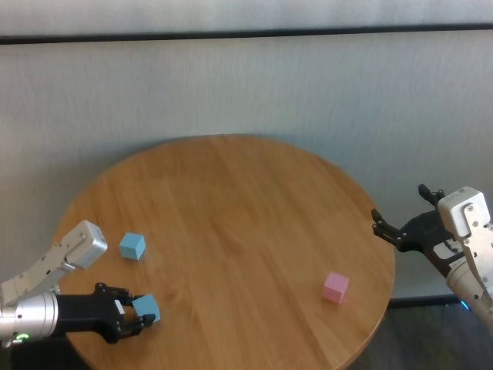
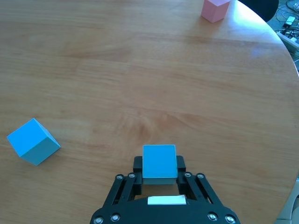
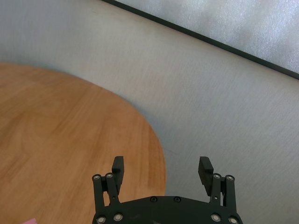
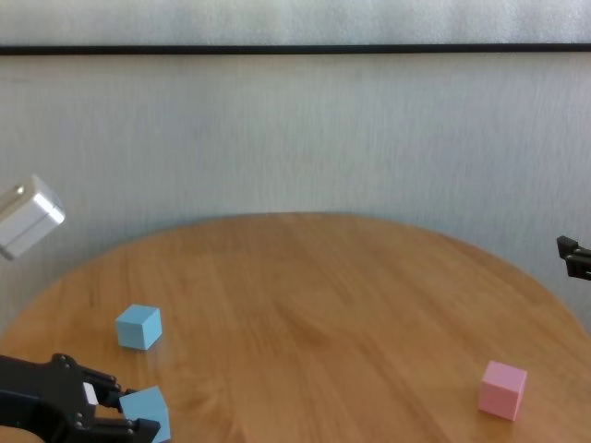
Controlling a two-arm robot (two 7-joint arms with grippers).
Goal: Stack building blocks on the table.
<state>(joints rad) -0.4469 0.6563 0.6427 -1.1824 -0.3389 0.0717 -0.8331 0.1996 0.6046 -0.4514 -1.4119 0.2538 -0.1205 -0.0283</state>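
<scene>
My left gripper (image 1: 139, 312) is low over the near left part of the table (image 1: 231, 200), shut on a light blue block (image 2: 159, 161). Its fingers (image 2: 137, 164) press the block's two sides. I cannot tell whether this block (image 4: 146, 411) rests on the wood or hangs just above it. A second light blue block (image 1: 132, 246) sits loose a little farther back on the left. The pink block (image 1: 335, 287) stands alone near the right front edge. My right gripper (image 1: 400, 210) hovers open and empty off the table's right rim.
A pale wall with a dark rail runs behind the round table. The tabletop's edge curves close to both arms. Cables lie on the floor (image 2: 289, 28) past the rim beyond the pink block (image 2: 215, 9).
</scene>
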